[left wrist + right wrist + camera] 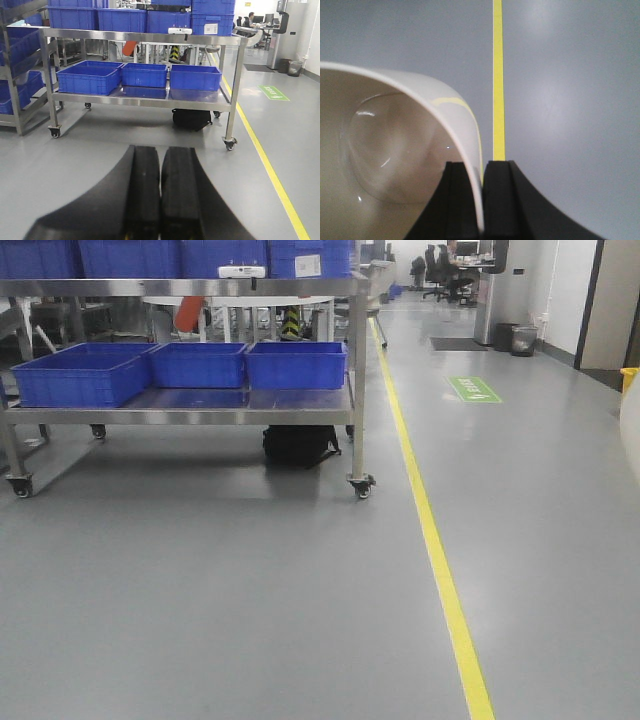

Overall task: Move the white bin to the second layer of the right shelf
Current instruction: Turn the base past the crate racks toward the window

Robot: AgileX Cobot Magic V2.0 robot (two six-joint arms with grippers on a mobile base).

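On the left side, the left gripper (160,155) is shut tight. Its two black fingers (142,190) press flat together. It hangs over the grey floor (100,150) and faces a shiny steel cart (140,36) on little wheels (54,132).

On the cart's low shelf (200,96), three blue crates (89,79) stand in a row, side by side. More of them are stacked on top of the cart. Under the cart, near its right end, a black bag (191,119) lies on the floor.

Just to the right of the cart, a yellow line (270,170) runs along the floor and away into the room. Farther right, a green sign (273,92) lies flat on the floor.

On the right side, the right gripper (482,172) is closed on the white bin (395,150). One black finger is inside the bin and the other is outside, so the thin wall by the rim is pinched between them. The bin is held above the grey floor, and its smooth, shiny inside shows. The yellow line passes on the floor below, close beside the bin's rim. In the front view, only a pale edge of the bin peeks in at the far right.
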